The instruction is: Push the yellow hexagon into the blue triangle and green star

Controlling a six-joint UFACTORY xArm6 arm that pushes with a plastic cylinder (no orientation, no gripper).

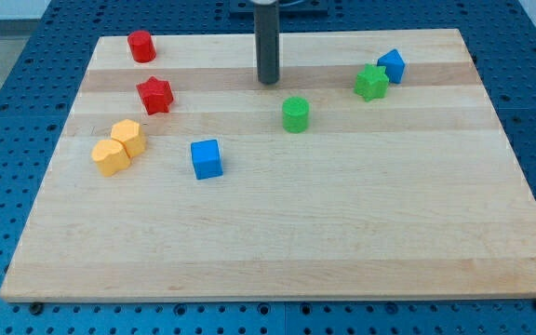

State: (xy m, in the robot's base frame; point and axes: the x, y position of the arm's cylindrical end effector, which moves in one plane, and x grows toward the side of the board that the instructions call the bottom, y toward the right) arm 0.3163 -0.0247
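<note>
Two yellow blocks touch each other at the view's left; the upper one looks hexagonal, and the shape of the lower one is unclear. The blue triangle and green star touch each other at the view's upper right. My tip rests on the board near the top middle. It touches no block. It is far right of the yellow blocks, well left of the green star, and above and left of the green cylinder.
A red cylinder stands at the top left, with a red star below it. A blue cube lies right of the yellow blocks. The wooden board lies on a blue perforated surface.
</note>
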